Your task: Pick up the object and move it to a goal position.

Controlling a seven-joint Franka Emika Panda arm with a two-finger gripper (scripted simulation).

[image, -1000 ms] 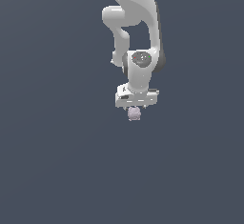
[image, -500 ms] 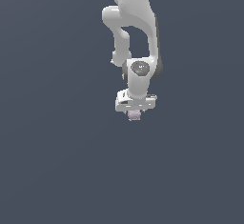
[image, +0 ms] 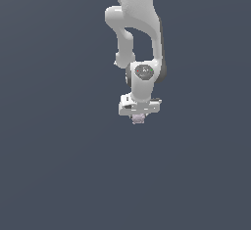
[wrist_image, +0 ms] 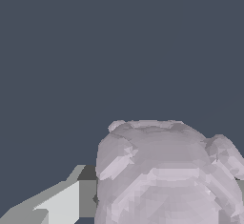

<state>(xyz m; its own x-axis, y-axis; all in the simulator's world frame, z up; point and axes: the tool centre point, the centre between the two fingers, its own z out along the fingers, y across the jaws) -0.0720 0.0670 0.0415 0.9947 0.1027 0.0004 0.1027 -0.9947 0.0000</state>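
The object point(image: 138, 119) is a small lumpy pale pinkish-lavender blob, seen just below the white hand of the arm in the exterior view. My gripper point(image: 138, 117) points down and is shut on it, with it still resting on the surface. In the wrist view the object point(wrist_image: 167, 175) fills the near part of the picture, lumpy and matte. One grey-white finger point(wrist_image: 57, 204) shows pressed against its side; the other finger is hidden behind the blob.
The white arm point(image: 139, 38) hangs down from the top of the exterior view. Around it there is only a plain dark blue-grey background, with no other objects, edges or goal marker in view.
The arm has lowered the gripper to the object, a little down in the exterior view. The wrist has turned slightly.
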